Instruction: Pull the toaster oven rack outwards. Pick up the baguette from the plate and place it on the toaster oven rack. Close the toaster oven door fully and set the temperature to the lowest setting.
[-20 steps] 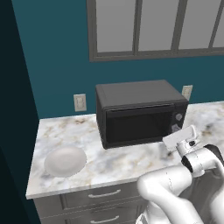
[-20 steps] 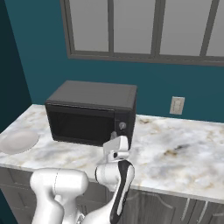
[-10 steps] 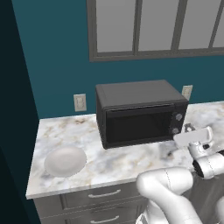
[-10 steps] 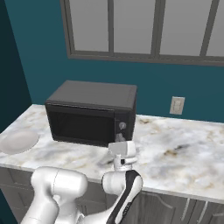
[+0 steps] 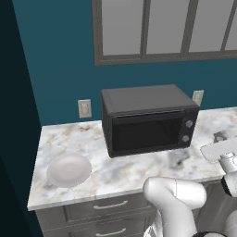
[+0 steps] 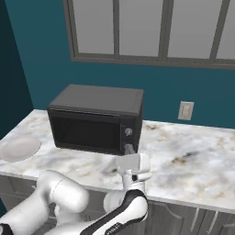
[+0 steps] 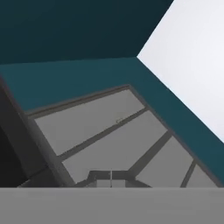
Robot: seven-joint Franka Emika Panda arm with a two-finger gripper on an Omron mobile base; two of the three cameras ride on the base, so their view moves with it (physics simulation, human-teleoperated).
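A: Where is the toaster oven (image 5: pixel 148 119) found?

B: It is set on the marble table (image 5: pixel 115 171), against the teal wall (image 5: pixel 55 69) and below the window (image 5: pixel 166 30). Everything else is placed relative to it.

A: And the toaster oven door (image 5: pixel 147 133)?

B: It is seen upright and shut against the front of the oven, its dark pane facing outward. The knobs (image 5: pixel 187 130) are stacked on the panel at the door's right-hand side. The rack is hidden behind the pane, so nothing can be said of it.

A: Where is the plate (image 5: pixel 69 170) seen?

B: It lies flat on the table, well apart from the oven, off its left front corner and near the table's front edge. In the right base view the plate (image 6: pixel 18 148) is cut by the picture's left edge. No baguette can be made out on it in either view.

A: Where is the gripper (image 6: pixel 130 149) held?

B: In the right base view it is raised in front of the oven's right front corner, just before the knob panel, pointing upward. In the left base view the white hand (image 5: pixel 220 150) is seen to the right of the oven, beyond the knobs, at the picture's edge.

A: Are the fingers spread or pressed together?

B: That cannot be told; they are too small and blurred. Nothing is seen held between them.

A: Anything else near the oven?

B: A wall outlet (image 5: pixel 84 108) is mounted just left of it, and another (image 6: pixel 186 110) to its right.
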